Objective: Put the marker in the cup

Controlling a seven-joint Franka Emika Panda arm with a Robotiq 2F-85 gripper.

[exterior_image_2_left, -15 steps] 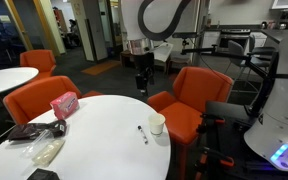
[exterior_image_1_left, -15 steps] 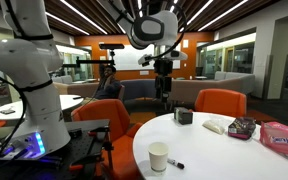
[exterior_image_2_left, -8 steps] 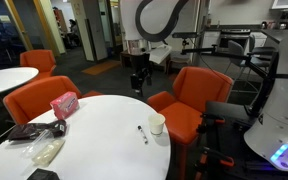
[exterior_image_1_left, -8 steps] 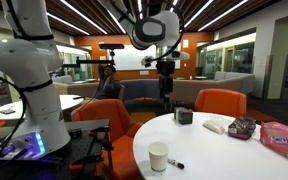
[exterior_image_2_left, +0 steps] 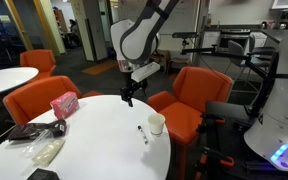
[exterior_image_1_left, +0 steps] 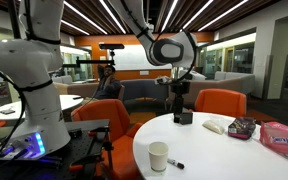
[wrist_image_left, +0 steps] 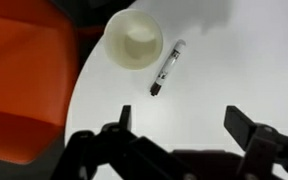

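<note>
Looking at the gripper [wrist_image_left: 184,125] first: fingers spread wide, nothing between them, hanging well above the worktop [wrist_image_left: 249,60]. Below it, got the marker [wrist_image_left: 167,67] lying flat just beside the cup [wrist_image_left: 134,42], one end nearly level with the rim.

Biggest worry imo: coming down for the marker and clipping the cup with a finger, given so little gap between the two. Looks like light paper, so probably tips or skids at the slightest nudge. Could also roll the marker away by closing across it off-centre. Later on, letting go of the marker at a slant might knock the cup over too.

On room: found both close to the worktop edge, with an orange chair [wrist_image_left: 24,90] right past it, so easy to shove either one off that way. Plenty of bare surface on the opposite side though, with the pink box [exterior_image_2_left: 63,104] and other clutter well apart in an exterior view. Probably best to come in from that open side.
</note>
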